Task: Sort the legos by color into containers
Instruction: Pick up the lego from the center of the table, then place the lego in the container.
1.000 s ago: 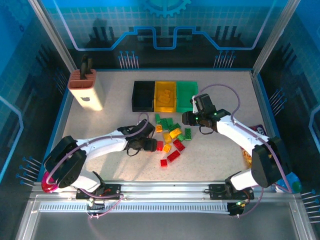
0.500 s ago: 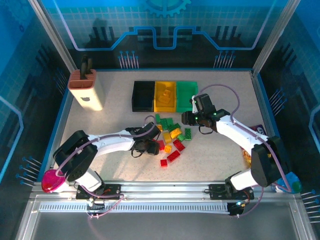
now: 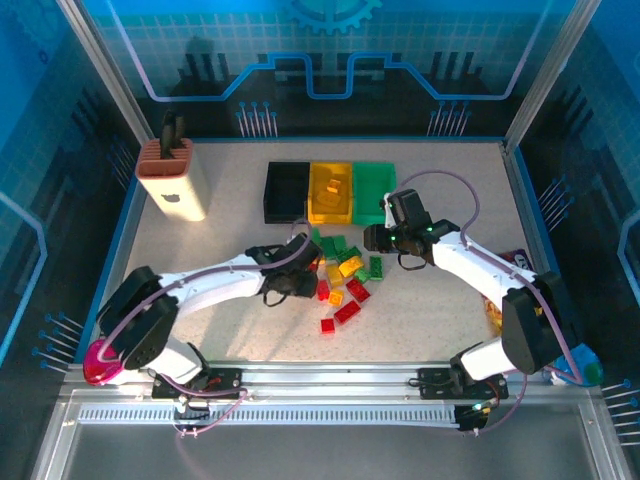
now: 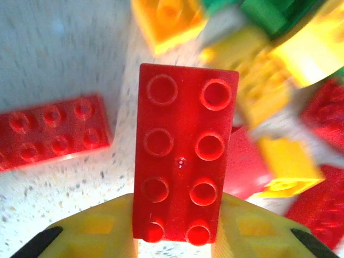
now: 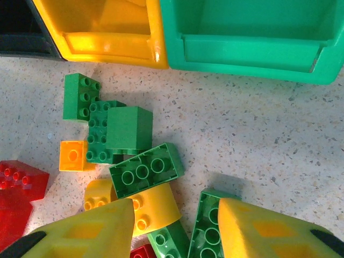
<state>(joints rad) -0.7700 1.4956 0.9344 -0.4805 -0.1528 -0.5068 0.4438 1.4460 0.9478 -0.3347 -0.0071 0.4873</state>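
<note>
The sorting is at an early stage, as I judge it. The three bins stand in a row at the far edge of the tabletop [image 3: 450, 330]: the black bin [image 3: 286, 190], the yellow bin [image 3: 331, 205] and the green bin [image 3: 374, 192]. An orange brick [image 3: 333, 184] lies in the yellow bin. The part of the green bin seen from the right wrist looks bare, and the black bin is too dark to read.

Most of the legos [image 3: 342, 275] lie loose in a cluster near the middle of the tabletop, just in front of the bins, with red, yellow and green mixed together.

The left gripper [image 4: 177, 215] is closed on a red eight-stud brick [image 4: 183, 145], clamped by its near end at the left edge of the cluster. It probably belongs in the black bin, the only one without a matching colour.

The right gripper [image 5: 174, 228] hangs over the cluster with its fingers about half open and holds nothing. A green brick [image 5: 209, 226] and a yellow curved piece [image 5: 153, 207] lie below the gap. Nearly all the bricks are left to sort.
</note>
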